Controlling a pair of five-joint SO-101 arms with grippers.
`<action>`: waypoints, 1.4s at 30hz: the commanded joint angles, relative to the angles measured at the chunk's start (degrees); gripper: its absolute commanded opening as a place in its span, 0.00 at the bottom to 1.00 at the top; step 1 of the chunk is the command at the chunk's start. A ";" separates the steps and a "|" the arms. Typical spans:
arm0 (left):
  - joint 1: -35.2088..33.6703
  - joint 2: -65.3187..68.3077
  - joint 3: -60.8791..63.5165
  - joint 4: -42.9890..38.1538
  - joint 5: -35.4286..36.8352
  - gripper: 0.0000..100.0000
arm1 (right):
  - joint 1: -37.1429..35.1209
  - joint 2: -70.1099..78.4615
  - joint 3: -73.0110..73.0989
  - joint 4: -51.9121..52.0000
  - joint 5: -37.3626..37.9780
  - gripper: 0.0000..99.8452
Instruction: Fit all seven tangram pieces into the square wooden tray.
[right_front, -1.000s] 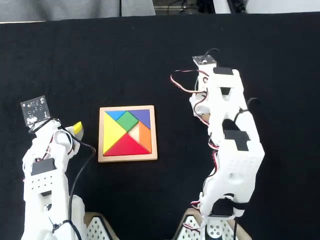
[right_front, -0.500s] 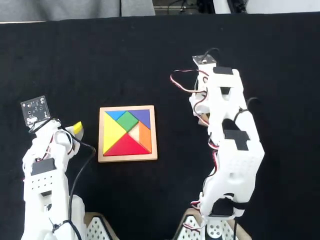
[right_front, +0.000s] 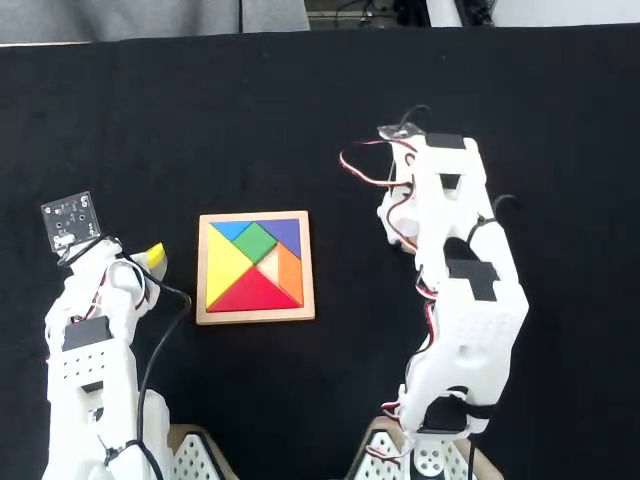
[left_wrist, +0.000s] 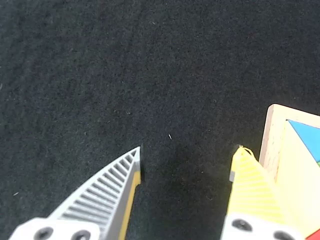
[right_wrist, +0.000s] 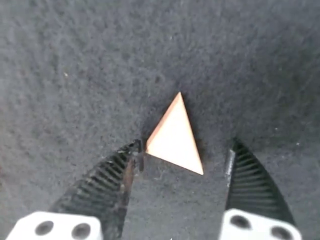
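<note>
As the high view shows, the square wooden tray (right_front: 255, 316) lies flat on the black surface (right_front: 120, 120) between the two arms. Six coloured pieces are seated in it: blue triangle (right_front: 231, 228), green square (right_front: 256, 243), violet triangle (right_front: 285, 233), yellow triangle (right_front: 222, 270), red triangle (right_front: 253, 295) and orange parallelogram (right_front: 290, 272). A pale triangular gap (right_front: 268, 262) shows near the tray's centre and is judged to be the one vacant slot. The left end effector (right_front: 150, 258) rests near the tray's left edge, and the right arm (right_front: 455, 260) stands well apart on the opposite side. In the left wrist view, the left end effector is spread wide with nothing between its fingers, beside a tray corner. In the right wrist view, the right end effector (right_wrist: 186, 144) is spread wide and straddles the small pale triangle (right_wrist: 175, 137), which lies flat on the surface, ungripped. Assessment: six of seven pieces are placed; this last piece requires pickup and insertion.
</note>
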 joint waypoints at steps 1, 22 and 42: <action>-0.04 -0.88 -0.40 -0.88 0.09 0.29 | 0.26 -2.77 -0.31 -0.70 1.41 0.27; -0.04 -0.88 -0.40 -0.88 0.09 0.29 | 0.35 -2.95 4.09 -9.93 7.47 0.16; -0.04 -0.88 -0.40 -0.88 0.09 0.29 | -0.79 -5.14 4.44 -8.18 7.47 0.11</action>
